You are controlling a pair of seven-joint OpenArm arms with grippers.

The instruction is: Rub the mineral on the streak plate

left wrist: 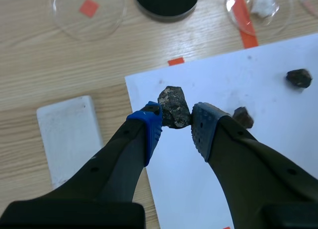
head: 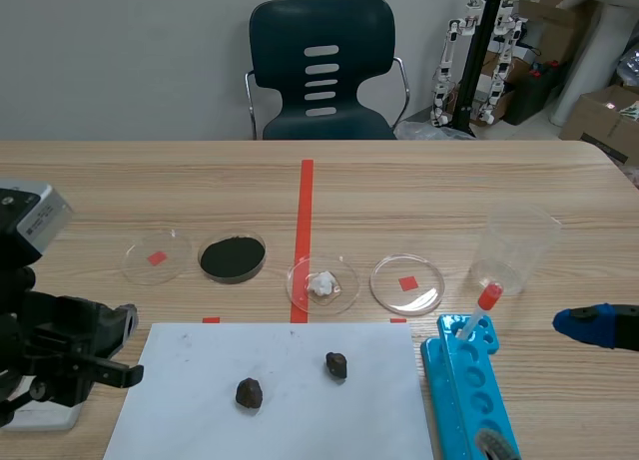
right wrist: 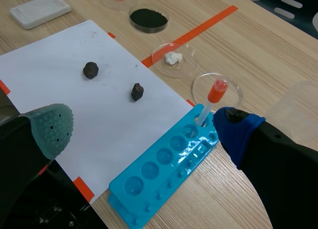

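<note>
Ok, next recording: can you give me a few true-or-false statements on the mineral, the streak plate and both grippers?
1. The left gripper has its jaws shut on the mineral. True.
2. The mineral is touching the streak plate. False: it is held over the edge of the white paper, and the streak plate lies apart, beside the paper.
3. The right gripper holds the red-capped tube. False: its jaws are open, and the tube stands in the blue rack.
4. Two other dark rocks lie on the white paper. True.
</note>
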